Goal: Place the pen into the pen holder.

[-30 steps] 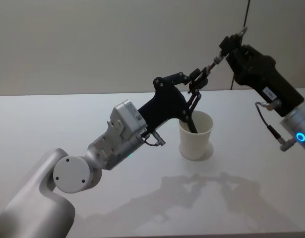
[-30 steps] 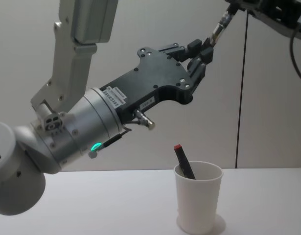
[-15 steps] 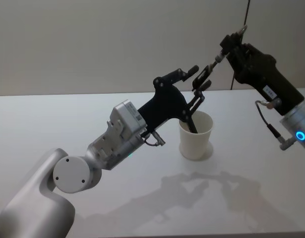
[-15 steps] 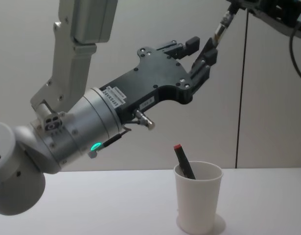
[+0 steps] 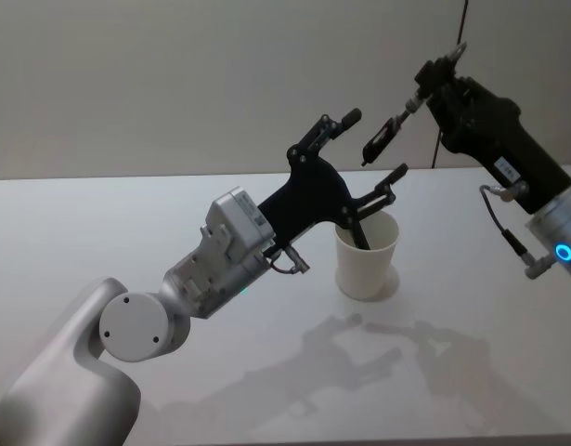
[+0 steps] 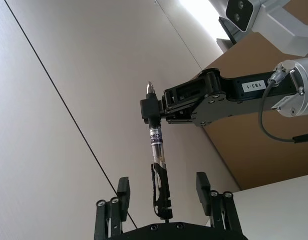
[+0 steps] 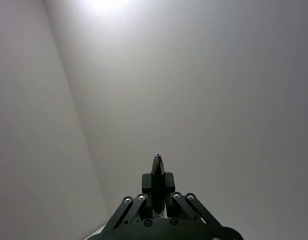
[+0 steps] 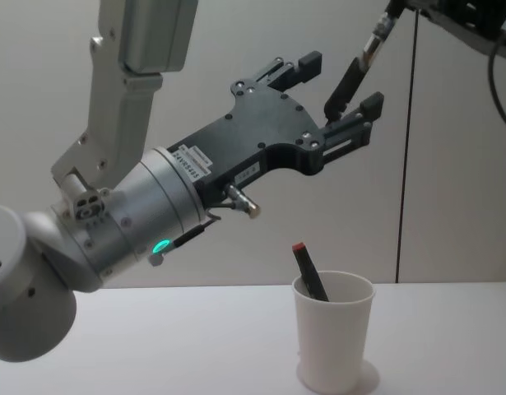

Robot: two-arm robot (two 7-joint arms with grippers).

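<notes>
Pen (image 5: pixel 382 137) hung in mid-air above the table (image 5: pixel 99 214), pinched at its top end by your right gripper (image 5: pixel 432 78), its lower end dangling between the spread fingers of your left gripper (image 5: pixel 372 143). The paper cup (image 5: pixel 367 253) stood on the table below and slightly forward of the handoff, already holding one dark pen with a red cap (image 8: pixel 309 272).

The risk sat in that handoff. With your left fingers splayed wide, the pen depended on a single grip far from its lower tip; had the right gripper let go, the pen would likely have dropped beside the cup or glanced off its rim. A clumsy withdrawal of the left hand could also have knocked the pen askew.

Compared with a second earlier, your left fingers had gone from closed around the pen's lower part to fully apart, while your right gripper, cup and stored pen had not visibly shifted.
</notes>
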